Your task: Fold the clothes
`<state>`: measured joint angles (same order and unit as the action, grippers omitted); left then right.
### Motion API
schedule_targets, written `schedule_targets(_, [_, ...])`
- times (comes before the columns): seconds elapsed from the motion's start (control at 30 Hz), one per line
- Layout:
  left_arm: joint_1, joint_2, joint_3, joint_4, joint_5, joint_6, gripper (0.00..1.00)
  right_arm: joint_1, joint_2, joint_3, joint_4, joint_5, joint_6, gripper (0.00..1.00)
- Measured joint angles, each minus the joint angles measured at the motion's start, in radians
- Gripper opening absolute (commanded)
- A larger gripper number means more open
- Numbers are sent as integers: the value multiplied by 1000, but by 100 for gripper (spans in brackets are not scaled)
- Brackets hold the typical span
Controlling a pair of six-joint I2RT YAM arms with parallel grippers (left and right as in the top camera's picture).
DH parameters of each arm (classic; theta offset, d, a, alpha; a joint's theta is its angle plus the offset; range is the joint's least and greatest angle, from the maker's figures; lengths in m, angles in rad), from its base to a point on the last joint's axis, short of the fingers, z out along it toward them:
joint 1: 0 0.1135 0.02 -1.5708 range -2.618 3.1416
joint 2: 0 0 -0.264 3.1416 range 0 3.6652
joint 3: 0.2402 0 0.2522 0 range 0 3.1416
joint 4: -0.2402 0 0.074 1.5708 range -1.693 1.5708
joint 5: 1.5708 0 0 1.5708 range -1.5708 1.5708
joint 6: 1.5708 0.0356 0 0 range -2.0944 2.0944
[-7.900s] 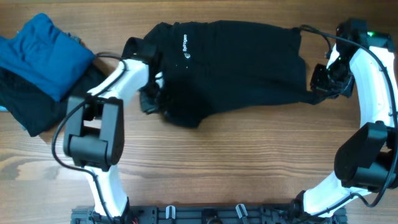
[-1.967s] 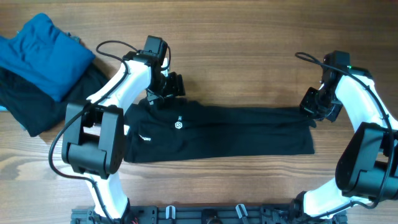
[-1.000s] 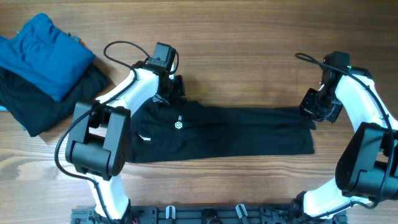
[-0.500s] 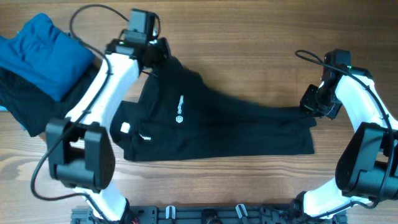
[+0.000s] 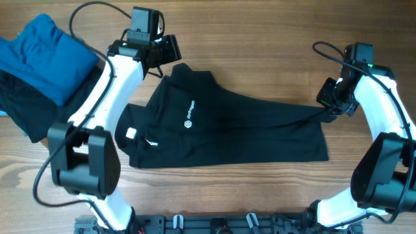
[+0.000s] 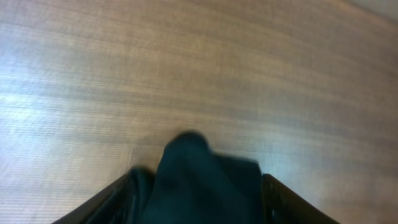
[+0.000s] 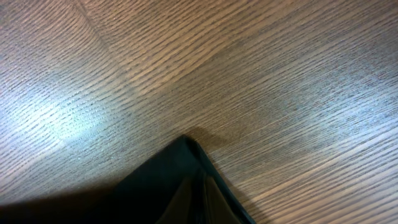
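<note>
The clothes (image 5: 247, 130), a black top with a small white round logo (image 5: 187, 121) and a white label (image 5: 131, 133), lie spread across the middle of the table. Their far left corner rises toward my left gripper (image 5: 170, 56). In the left wrist view the left gripper (image 6: 202, 200) stands open, and a bunch of the black cloth (image 6: 205, 180) lies between its wide-set fingers (image 6: 134, 190). My right gripper (image 5: 330, 104) is shut on the far right corner of the clothes. In the right wrist view that pinched corner (image 7: 180, 180) points out from the right gripper (image 7: 202, 196), just above the wood.
A bright blue folded garment (image 5: 45, 52) lies on a plain black folded one (image 5: 32, 114) at the table's left end. A black rail (image 5: 214, 224) runs along the front edge. Both arm bases stand at the near side.
My left gripper has opened after carrying the top's left corner up and away. The cloth there has not yet settled. My right gripper has come down, its grip unchanged.
</note>
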<state>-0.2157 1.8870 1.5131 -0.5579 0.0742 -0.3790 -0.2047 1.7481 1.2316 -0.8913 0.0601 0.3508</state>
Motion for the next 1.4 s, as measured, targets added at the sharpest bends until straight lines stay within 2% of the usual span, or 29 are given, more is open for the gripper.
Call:
schedule_targets(0.13, [0, 130, 1, 141, 1, 0, 62, 0, 0, 0, -8, 0, 0, 5])
schedule_targets(0.27, [0, 238, 1, 201, 2, 0, 56, 0, 0, 0, -13, 0, 0, 5])
schedule_targets(0.33, [0, 269, 1, 219, 8, 0, 40, 0, 0, 0, -13, 0, 0, 5])
schedule_targets(0.43, [0, 304, 1, 215, 35, 1, 36, 0, 0, 0, -20, 0, 0, 5])
schedule_targets(0.47, [0, 304, 1, 209, 40, 0, 31, 0, 0, 0, -20, 0, 0, 5])
schedule_targets(0.5, [0, 304, 1, 199, 43, 0, 15, 0, 0, 0, -20, 0, 0, 5])
schedule_targets(0.53, [0, 305, 1, 185, 46, 0, 4, 0, 0, 0, -20, 0, 0, 5])
schedule_targets(0.7, [0, 305, 1, 193, 54, 0, 4, 0, 0, 0, -18, 0, 0, 5])
schedule_targets(0.83, [2, 245, 9, 184, 55, 0, 4, 0, 0, 0, 53, -1, -3, 12])
schedule_targets(1.0, [8, 6, 45, -82, 55, 0, 4, 0, 0, 2, 103, 0, -16, 15])
schedule_targets(1.03, [14, -39, 45, -161, 58, 0, 4, 0, 0, 2, 111, -1, -19, 11])
schedule_targets(1.13, [49, -90, 48, -274, 58, 0, 4, 0, 0, 2, 118, 0, -32, 5])
schedule_targets(1.2, [69, -97, 48, -323, 58, 0, 4, 0, 0, 2, 114, 0, -38, 5])
schedule_targets(1.23, [72, -98, 48, -348, 58, 0, 4, 0, 0, 2, 108, 0, -38, 13])
schedule_targets(1.27, [72, -98, 48, -359, 58, 0, 4, 0, 0, 2, 105, 0, -38, 31])
schedule_targets(1.3, [72, -98, 48, -367, 58, 0, 4, 0, 0, 2, 103, 0, -43, 37])
schedule_targets(1.4, [72, -98, 48, -373, 58, 0, 4, 0, 0, 2, 128, -12, -53, 39])
